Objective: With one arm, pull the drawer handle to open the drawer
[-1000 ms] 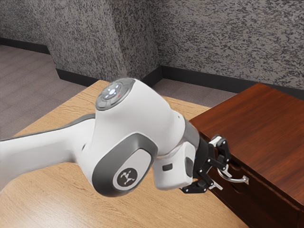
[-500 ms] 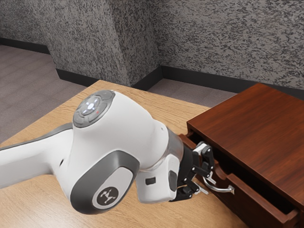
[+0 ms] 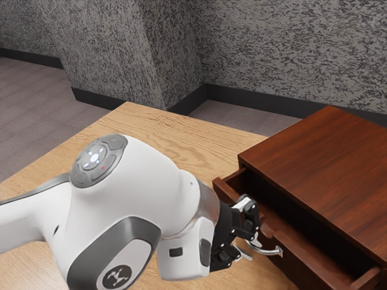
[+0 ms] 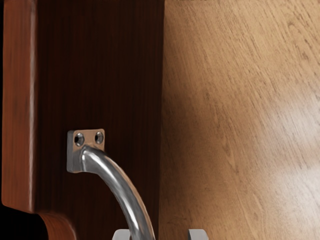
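Observation:
A dark red wooden cabinet [image 3: 326, 163] stands on the table at the exterior view's right. Its top drawer [image 3: 305, 257] is pulled partway out, with the dark inside showing. A curved metal handle [image 3: 269, 249] sticks out of the drawer front. My black gripper [image 3: 247, 234] is open around this handle, with the white arm filling the lower left. In the wrist view the handle [image 4: 112, 177] arcs from its screw plate on the drawer front [image 4: 100, 75] down between my fingertips [image 4: 198, 233].
The light wooden table [image 3: 163, 133] stretches to the exterior view's left of the cabinet and beyond my arm. Grey speckled walls and a carpeted floor lie behind. In the wrist view the table top [image 4: 240, 125] runs beside the drawer front.
My arm has drawn back toward the exterior view's lower left with the handle in the gripper. The drawer has slid from almost closed to clearly out of the cabinet.

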